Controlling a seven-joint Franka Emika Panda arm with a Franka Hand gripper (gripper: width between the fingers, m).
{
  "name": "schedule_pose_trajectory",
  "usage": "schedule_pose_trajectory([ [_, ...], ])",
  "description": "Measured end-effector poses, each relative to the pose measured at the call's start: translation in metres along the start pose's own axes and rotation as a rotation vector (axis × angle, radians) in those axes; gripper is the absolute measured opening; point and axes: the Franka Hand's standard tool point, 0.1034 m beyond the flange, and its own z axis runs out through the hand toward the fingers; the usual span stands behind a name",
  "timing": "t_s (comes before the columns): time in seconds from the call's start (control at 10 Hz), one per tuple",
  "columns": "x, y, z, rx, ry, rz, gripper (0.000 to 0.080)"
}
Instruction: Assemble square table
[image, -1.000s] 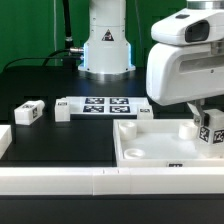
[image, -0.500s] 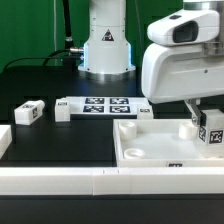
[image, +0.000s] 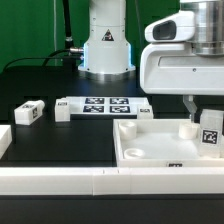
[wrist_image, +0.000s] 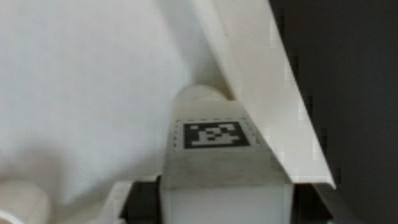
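Holds a tagged leg (image: 211, 131) in the narrowly set tool (image: 206, 116), just above the table top's (image: 122, 148) near corner at the exterior view's right; perhaps touching its rim, hard to tell.

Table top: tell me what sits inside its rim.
One tagged leg, gripped by the pincer, at the exterior view's right; a round socket near the opposite side. The leg hides whatever lies under it.

green backdrop (image: 28, 25) behind; black tabletop (image: 35, 85) below; dark cable (image: 63, 20) hanging at exterior view's left; even light.
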Motion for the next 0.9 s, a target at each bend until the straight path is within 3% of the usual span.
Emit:
schedule_pose_trajectory([
  [0.3,0.0008,0.0003,-0.0002,0.006,-0.006,0.213,0.0287],
  [0.4,0.0007,0.0003,0.0,0.007,-0.007,0.237,0.0344],
  [0.5,0.0006,0.0003,0.0001,0.007,-0.007,0.216,0.0479],
  [0.6,0.0006,0.0003,0.0,0.007,-0.007,0.173,0.0479],
  [0.7,0.0004,-0.0001,0.0,0.007,-0.007,0.126,0.0607],
  [0.9,0.0005,0.0003,0.0003,0.007,-0.006,0.019,0.0647],
])
